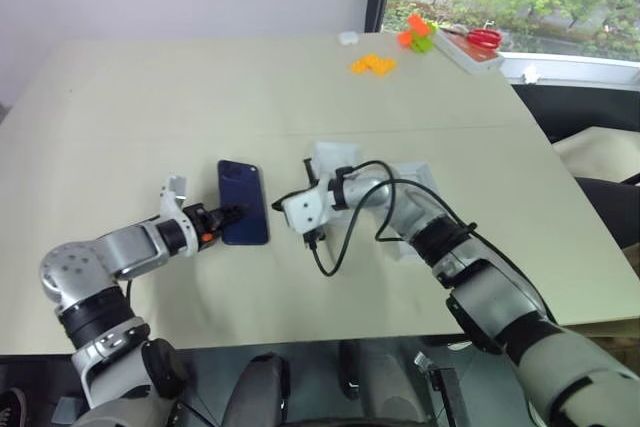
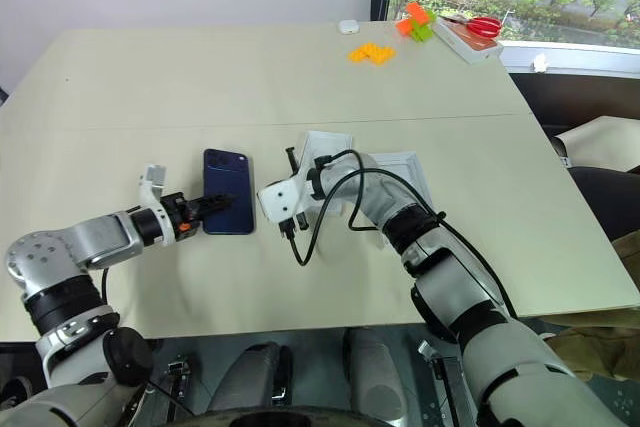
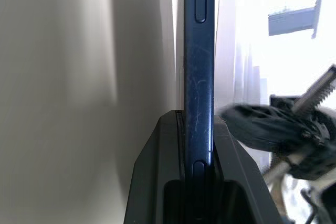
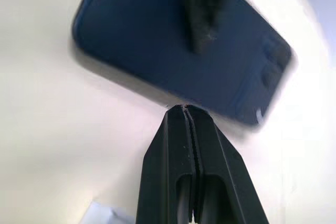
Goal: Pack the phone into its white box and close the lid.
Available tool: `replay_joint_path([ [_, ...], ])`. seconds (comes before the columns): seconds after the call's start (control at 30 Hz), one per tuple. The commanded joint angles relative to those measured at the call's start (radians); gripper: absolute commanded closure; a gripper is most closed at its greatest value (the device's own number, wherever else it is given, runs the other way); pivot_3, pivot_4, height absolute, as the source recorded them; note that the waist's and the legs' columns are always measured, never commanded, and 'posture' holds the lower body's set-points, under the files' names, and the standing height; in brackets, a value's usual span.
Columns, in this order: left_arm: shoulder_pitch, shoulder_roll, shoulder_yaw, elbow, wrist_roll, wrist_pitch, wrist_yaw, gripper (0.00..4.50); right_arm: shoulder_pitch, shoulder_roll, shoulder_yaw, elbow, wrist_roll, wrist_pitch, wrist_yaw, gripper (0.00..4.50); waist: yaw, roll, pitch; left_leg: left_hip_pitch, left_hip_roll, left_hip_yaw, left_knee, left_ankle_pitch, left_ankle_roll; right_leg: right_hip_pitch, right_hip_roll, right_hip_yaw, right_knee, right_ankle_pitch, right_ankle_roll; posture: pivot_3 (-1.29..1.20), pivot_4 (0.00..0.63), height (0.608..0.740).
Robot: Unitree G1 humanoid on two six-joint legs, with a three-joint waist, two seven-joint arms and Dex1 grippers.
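Our left gripper (image 1: 232, 214) pinches the phone (image 1: 243, 201) by its near edge above the table (image 1: 150, 117); our right gripper (image 4: 184, 109), pressed together, hovers beside it. The thin-edged hold could let it slip.

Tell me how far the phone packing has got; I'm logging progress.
Done: nothing is packed yet. In hand: the left pincer is shut on the phone at the table; the right pincer is shut, empty, beside it. Left: put the phone in the white box, then close the lid.
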Motion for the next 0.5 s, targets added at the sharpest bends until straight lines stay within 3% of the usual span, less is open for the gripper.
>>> replay_joint_path([
  [0.03, -0.021, 0.046, 0.031, 0.006, -0.084, -0.005, -0.072, 4.5, 0.142, 0.055, -0.038, -0.425, 0.156, 0.34, 0.022, 3.23, 0.003, 0.0, 0.0, -0.001, 0.0, 0.0, 0.0, 0.0, 0.0, -0.001, 0.0, 0.0, 0.0, 0.0, 0.0, 0.0, 0.15, 0.74],
  [0.1, -0.012, 0.066, 0.005, -0.017, -0.081, -0.046, -0.12, 4.5, 0.198, 0.062, -0.048, -0.565, 0.177, 0.474, 0.006, 2.23, 0.002, 0.0, 0.0, -0.006, 0.001, -0.002, -0.001, -0.001, 0.0, -0.004, -0.001, -0.002, -0.001, 0.0, 0.0, 0.0, 0.15, 0.74],
  [0.23, -0.04, 0.093, -0.064, -0.037, -0.062, -0.107, -0.166, 4.5, 0.205, -0.057, -0.145, -0.644, 0.283, 0.725, 0.081, 0.27, 0.023, 0.0, 0.0, -0.018, -0.003, -0.001, 0.002, 0.003, -0.006, -0.017, -0.004, -0.003, 0.0, 0.003, -0.003, 0.0, 0.15, 0.74],
  [0.27, -0.047, 0.096, -0.078, -0.047, -0.065, -0.121, -0.181, 4.5, 0.207, -0.095, -0.146, -0.657, 0.291, 0.763, 0.101, 0.05, 0.031, 0.0, 0.0, -0.018, -0.003, -0.001, 0.003, 0.003, -0.005, -0.016, -0.004, -0.004, -0.001, 0.003, -0.004, 0.0, 0.15, 0.74],
  [0.5, -0.05, 0.11, -0.156, -0.09, -0.064, -0.175, -0.222, 4.5, 0.21, -0.237, -0.107, -0.649, 0.229, 0.765, 0.105, 0.05, 0.024, 0.0, 0.0, -0.018, -0.001, 0.001, 0.001, 0.0, 0.001, -0.017, -0.001, -0.005, -0.002, 0.003, -0.005, 0.0, 0.15, 0.74],
])
